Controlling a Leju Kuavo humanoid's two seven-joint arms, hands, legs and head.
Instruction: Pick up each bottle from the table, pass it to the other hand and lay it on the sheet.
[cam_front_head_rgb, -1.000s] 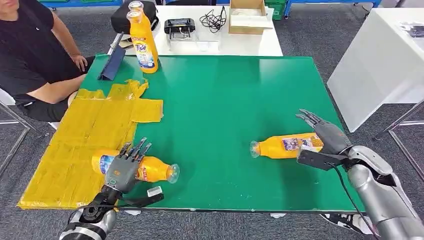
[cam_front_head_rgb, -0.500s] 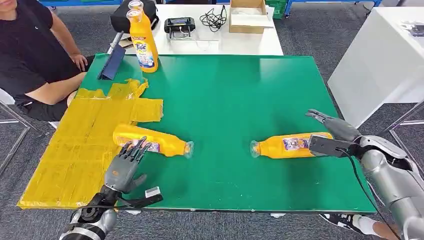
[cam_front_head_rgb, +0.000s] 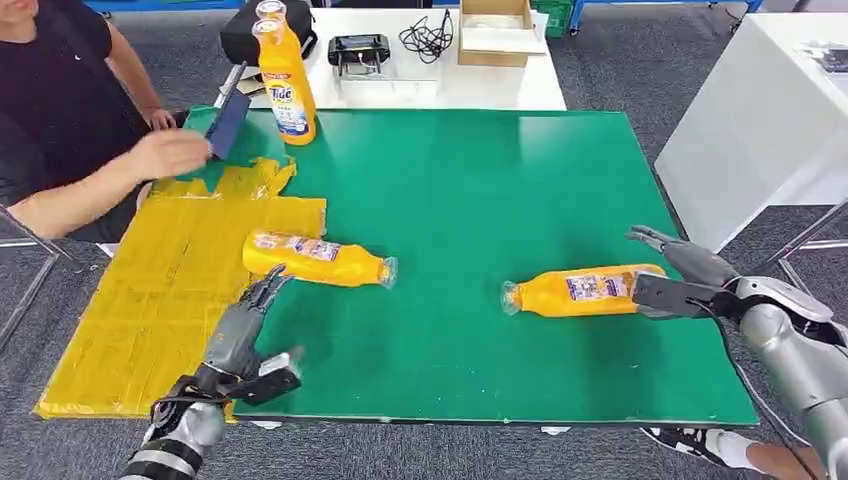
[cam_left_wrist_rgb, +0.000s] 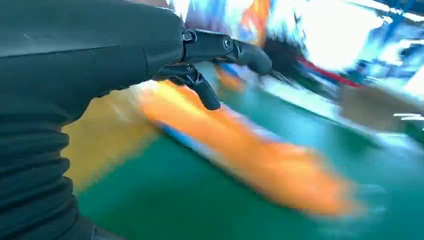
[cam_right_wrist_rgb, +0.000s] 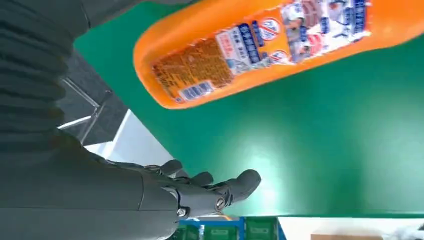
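A: What do you see from the head view?

B: A green table (cam_front_head_rgb: 480, 200) with a yellow sheet (cam_front_head_rgb: 160, 290) on its left side. One orange bottle (cam_front_head_rgb: 318, 259) lies on its side, its bottom on the sheet and its cap on the green. The left hand (cam_front_head_rgb: 238, 335) is just in front of it, fingers apart, holding nothing.

A: And the other side?

B: A second bottle (cam_front_head_rgb: 580, 290) lies flat on the green, near the right edge. The right hand (cam_front_head_rgb: 690, 275) is at its bottom end, fingers spread, not gripping it. A third bottle (cam_front_head_rgb: 284, 80) stands upright at the far left corner. A person's hand (cam_front_head_rgb: 170, 152) reaches over the sheet's far end.

A: What about the left wrist view?

B: It is blurry. The dark fingers (cam_left_wrist_rgb: 207, 95) are spread above the orange bottle (cam_left_wrist_rgb: 250, 155), not holding it. Yellow sheet (cam_left_wrist_rgb: 107, 135) shows beside it.

A: And the right wrist view?

B: The bottle (cam_right_wrist_rgb: 270, 45) lies on the green table (cam_right_wrist_rgb: 320, 140), label up. The fingers (cam_right_wrist_rgb: 220, 192) are stretched out, well apart from it, holding nothing.
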